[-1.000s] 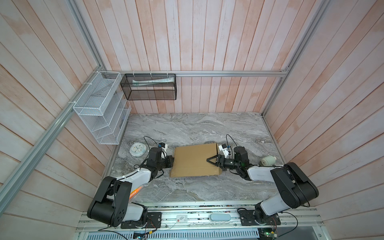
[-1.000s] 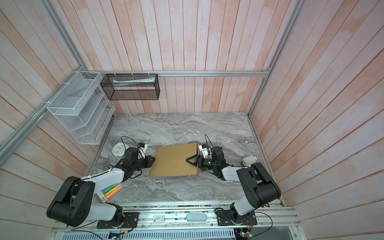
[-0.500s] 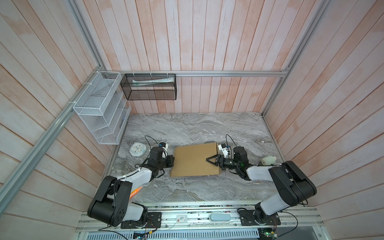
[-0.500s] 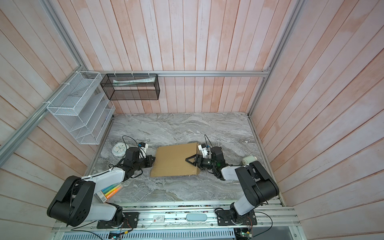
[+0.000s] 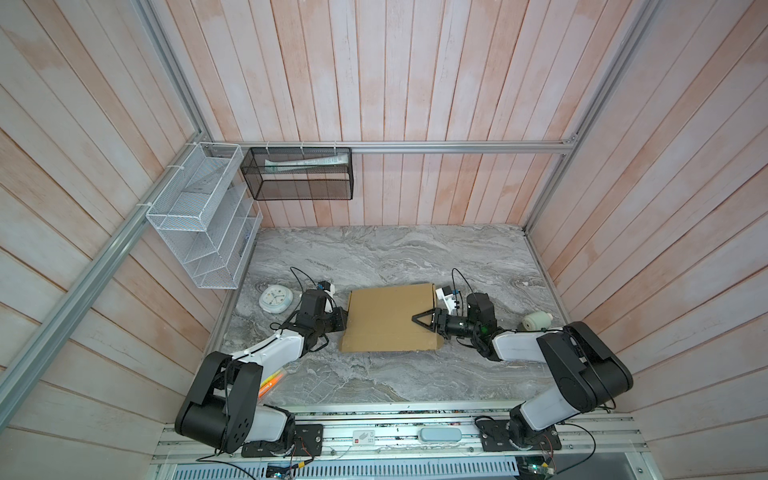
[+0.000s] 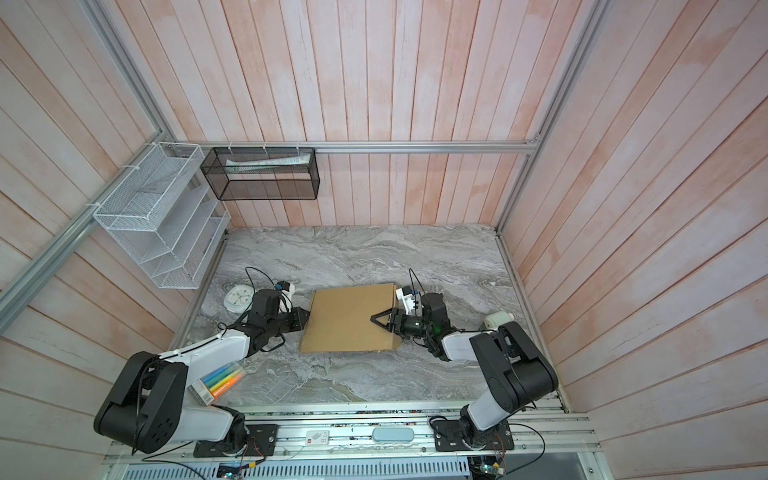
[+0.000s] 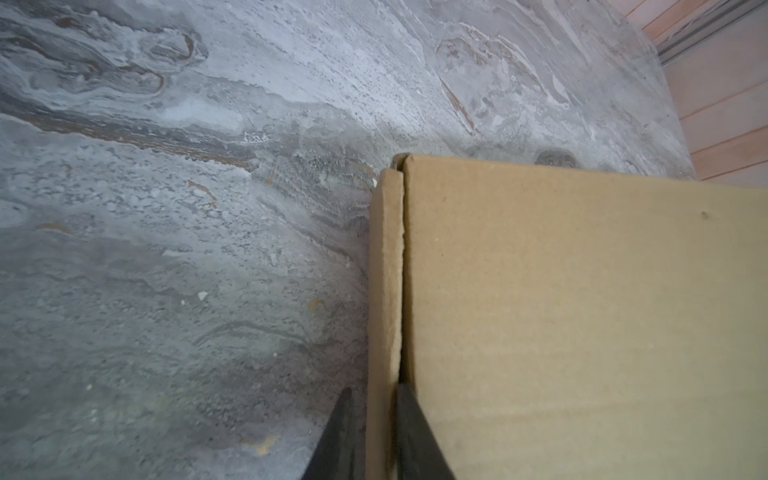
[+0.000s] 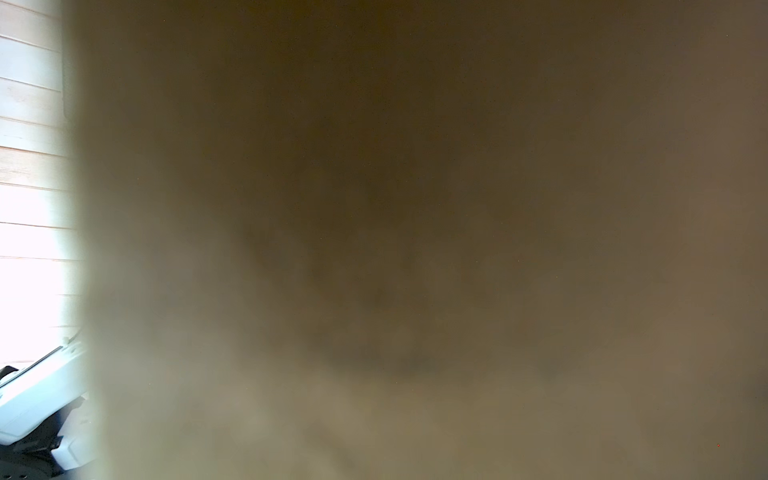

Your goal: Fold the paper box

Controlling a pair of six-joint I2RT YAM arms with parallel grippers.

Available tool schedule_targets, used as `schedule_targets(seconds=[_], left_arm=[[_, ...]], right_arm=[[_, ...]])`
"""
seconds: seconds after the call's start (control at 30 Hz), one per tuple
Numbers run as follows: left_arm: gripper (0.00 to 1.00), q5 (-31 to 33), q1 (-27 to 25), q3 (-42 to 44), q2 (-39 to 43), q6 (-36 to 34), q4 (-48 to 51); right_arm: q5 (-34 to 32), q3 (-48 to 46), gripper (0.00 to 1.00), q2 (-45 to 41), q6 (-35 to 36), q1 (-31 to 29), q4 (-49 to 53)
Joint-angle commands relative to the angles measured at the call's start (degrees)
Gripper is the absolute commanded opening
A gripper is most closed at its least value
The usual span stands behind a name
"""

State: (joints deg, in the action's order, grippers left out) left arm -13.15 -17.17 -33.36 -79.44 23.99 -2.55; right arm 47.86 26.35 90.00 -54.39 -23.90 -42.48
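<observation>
Likely light, stiff paper box (image 5: pixel 386 320): hold its side wall (image 7: pixel 384 270), loosely straddled by my left gripper (image 7: pixel 374 388); right gripper's (image 5: pixel 419 321) opening unclear.

The paper box (image 5: pixel 382 318) lies flat before me on the grey marbled surface (image 5: pixel 374 257): a shallow rectangle of plain brown cardboard, lid down, slightly skewed, a thin seam showing along its side wall.

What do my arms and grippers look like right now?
The left arm and right arm have white link shells and bulky black joints. The left gripper and right gripper are black, with pointed triangular fingers. A thin black cable loops to a white camera mount at each wrist; the right wrist shows a green light.
</observation>
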Motion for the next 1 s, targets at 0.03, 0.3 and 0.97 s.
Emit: schedule_targets(seconds=[0.03, 0.3, 0.97], left_arm=[[0.30, -1.05, 0.42, -2.96, 3.94, -1.05, 0.97], [0.47, -0.05, 2.61, -2.70, 11.83, -2.21, 4.21], [0.71, -8.19, 4.78, 4.64, 20.98, -0.15, -3.27]], right_arm=[[0.77, -0.32, 0.60, -0.25, 1.13, -0.71, -1.57], [0.99, -0.69, 0.59, -1.71, 1.13, -0.36, -1.82], [2.67, -0.03, 0.55, -12.38, 2.22, 4.44, 5.09]])
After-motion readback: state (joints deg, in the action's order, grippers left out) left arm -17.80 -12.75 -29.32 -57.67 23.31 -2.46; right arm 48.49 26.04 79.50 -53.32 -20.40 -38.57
